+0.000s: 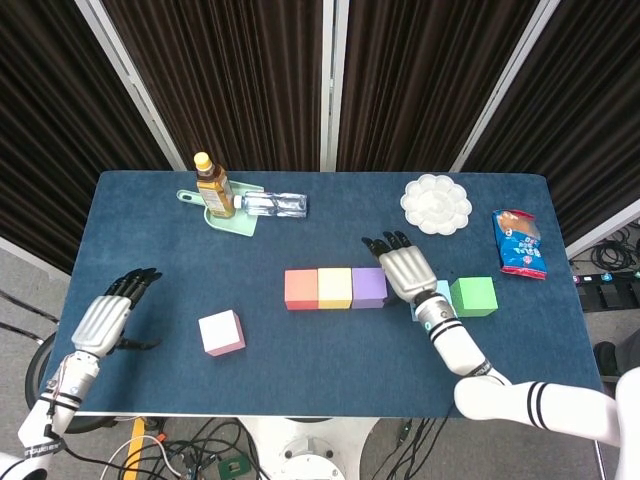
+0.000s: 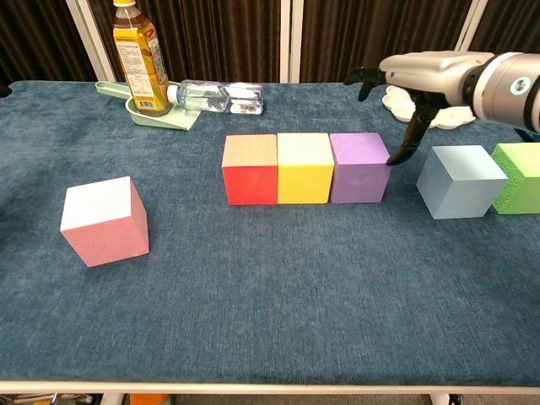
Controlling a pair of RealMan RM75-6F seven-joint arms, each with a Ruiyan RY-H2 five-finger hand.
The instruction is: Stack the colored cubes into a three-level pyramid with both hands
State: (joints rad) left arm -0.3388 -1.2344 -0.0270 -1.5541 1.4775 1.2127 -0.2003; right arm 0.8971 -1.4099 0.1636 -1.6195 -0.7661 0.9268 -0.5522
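Dark pleated curtains [image 1: 240, 70] hung behind, split by pale vertical posts [image 1: 329, 80]. The table [image 1: 300, 370] wore deep blue cloth. Below its near edge, grey floor [image 1: 15, 290] and a tangle of cables [image 1: 210, 450] showed.
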